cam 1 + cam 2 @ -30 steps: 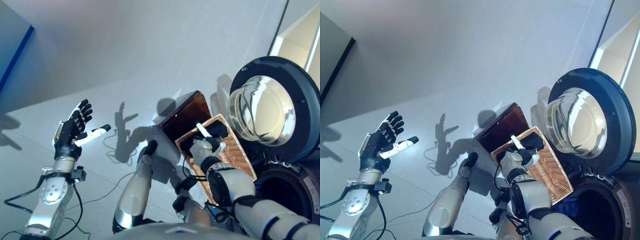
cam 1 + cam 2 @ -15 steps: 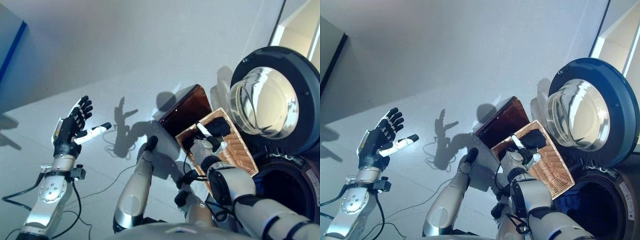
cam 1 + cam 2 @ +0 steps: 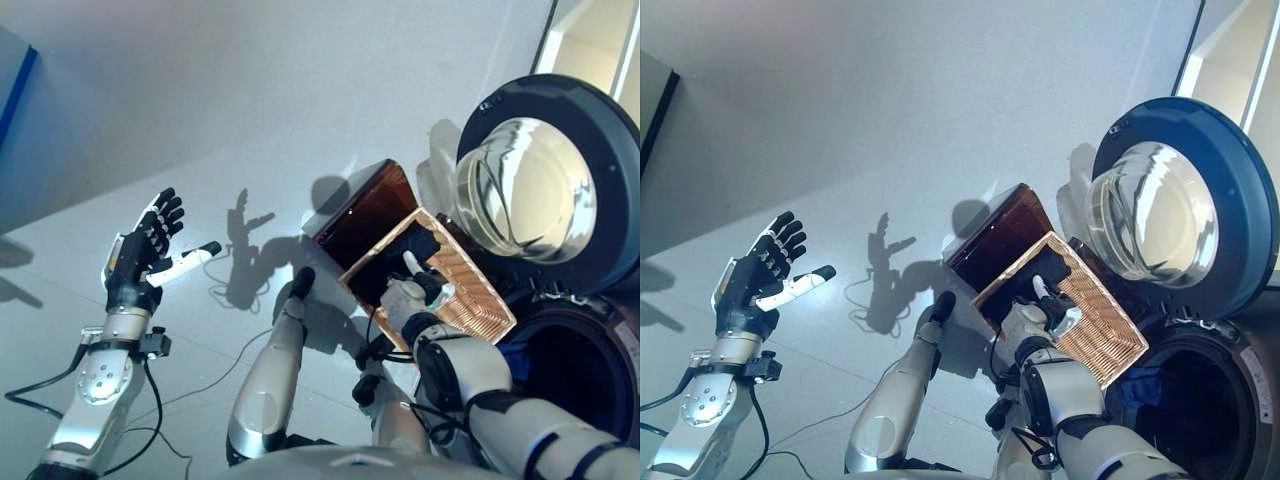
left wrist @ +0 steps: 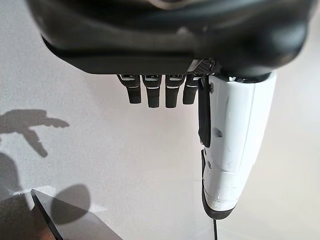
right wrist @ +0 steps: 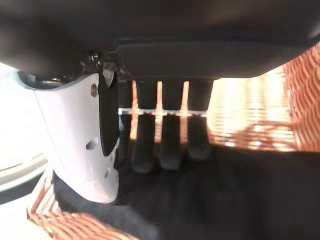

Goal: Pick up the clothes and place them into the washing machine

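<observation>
Grey floor (image 3: 250,120), basket (image 3: 470,300) (wicker), washer door (image 3: 545,195)

I can read no text, label, number or sign anywhere. The washing machine (image 3: 590,380) at the lower right of the frame carries a small pale mark on its rim beside the opening, too small for me to make out.

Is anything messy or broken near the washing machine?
Nothing looks broken or spilled. The wicker basket sits on the floor beside the washing machine's open door, with dark clothes still inside. The right hand reaches into the basket, fingers closing. The left hand is open in the air, holding nothing.
</observation>
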`<state>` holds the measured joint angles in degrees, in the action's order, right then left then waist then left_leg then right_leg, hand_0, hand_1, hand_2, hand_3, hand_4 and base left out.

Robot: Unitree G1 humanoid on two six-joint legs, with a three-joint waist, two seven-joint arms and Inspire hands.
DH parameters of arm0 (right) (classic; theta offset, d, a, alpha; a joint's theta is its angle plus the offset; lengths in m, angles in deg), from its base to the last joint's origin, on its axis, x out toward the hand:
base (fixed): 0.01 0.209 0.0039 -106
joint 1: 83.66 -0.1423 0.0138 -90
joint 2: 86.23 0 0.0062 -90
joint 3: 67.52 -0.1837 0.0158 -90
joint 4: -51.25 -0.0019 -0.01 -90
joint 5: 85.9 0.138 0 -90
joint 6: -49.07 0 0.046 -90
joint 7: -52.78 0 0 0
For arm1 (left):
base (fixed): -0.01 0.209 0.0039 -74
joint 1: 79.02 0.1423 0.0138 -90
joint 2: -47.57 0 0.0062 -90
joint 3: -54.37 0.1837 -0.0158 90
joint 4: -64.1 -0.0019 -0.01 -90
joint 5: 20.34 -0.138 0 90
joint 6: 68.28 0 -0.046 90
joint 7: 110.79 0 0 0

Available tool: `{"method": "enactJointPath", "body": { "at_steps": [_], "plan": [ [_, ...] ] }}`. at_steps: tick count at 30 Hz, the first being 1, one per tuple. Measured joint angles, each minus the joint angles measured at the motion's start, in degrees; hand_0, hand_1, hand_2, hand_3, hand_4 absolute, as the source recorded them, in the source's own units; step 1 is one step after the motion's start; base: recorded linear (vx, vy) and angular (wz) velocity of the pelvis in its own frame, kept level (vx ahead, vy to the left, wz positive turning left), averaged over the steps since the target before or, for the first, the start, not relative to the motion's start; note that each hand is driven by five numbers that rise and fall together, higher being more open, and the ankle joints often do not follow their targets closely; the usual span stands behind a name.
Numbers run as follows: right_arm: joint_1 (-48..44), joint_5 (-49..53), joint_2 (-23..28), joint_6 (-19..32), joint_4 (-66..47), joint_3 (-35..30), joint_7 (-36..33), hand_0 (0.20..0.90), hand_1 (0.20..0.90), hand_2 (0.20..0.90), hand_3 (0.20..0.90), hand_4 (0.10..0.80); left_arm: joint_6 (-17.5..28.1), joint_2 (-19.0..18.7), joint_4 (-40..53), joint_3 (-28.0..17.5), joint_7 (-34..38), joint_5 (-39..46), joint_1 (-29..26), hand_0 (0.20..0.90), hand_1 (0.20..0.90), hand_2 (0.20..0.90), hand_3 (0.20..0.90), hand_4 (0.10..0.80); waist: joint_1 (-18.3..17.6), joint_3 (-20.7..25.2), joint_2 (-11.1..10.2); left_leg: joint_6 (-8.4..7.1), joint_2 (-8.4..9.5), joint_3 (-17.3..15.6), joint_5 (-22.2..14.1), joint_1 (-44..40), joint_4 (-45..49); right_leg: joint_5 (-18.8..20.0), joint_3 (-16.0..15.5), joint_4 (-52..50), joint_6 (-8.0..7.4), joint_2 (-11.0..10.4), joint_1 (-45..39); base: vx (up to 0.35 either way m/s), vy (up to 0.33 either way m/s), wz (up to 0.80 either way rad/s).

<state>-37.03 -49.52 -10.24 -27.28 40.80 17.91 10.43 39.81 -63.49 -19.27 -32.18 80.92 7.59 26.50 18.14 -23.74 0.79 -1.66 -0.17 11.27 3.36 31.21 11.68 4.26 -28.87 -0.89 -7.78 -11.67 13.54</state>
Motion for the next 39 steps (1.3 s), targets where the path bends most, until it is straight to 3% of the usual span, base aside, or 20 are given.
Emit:
{"method": "enactJointPath", "body": {
  "at_steps": [14,16,39],
  "plan": [
    [0.1,0.0,-0.4,0.0,0.0,0.0,0.0,0.2,0.2,0.2,0.2,0.3,0.1,-1.3,0.0,0.0,-0.1,0.7,0.0,0.9,0.9,0.9,0.9,0.8,-0.2,0.0,0.0,-0.06,-0.01,-0.2,0.0,0.0,0.2,0.2,0.3,0.0,-0.19,0.0,0.0,0.0,0.0,0.0],
    [0.1,0.0,-0.4,0.0,0.0,0.0,0.0,0.9,0.9,0.9,0.9,0.8,0.2,-1.6,0.0,0.0,-0.1,1.2,0.0,0.9,0.9,0.9,0.9,0.8,-0.2,0.0,0.0,-0.03,-0.01,-0.2,0.0,0.0,0.2,0.2,0.4,0.0,-0.2,0.0,0.0,0.0,0.0,0.0],
    [-0.6,-4.0,-0.1,0.0,0.0,0.1,-1.6,0.9,0.9,0.9,0.9,0.8,1.3,-3.2,0.6,-0.2,-0.3,2.4,0.1,0.9,0.9,0.9,0.9,0.8,-0.7,0.1,-0.1,0.15,0.18,-0.3,0.1,2.5,0.4,0.3,0.9,-0.9,-0.4,-0.4,2.9,-0.002,0.0,-0.01]
  ]
}}
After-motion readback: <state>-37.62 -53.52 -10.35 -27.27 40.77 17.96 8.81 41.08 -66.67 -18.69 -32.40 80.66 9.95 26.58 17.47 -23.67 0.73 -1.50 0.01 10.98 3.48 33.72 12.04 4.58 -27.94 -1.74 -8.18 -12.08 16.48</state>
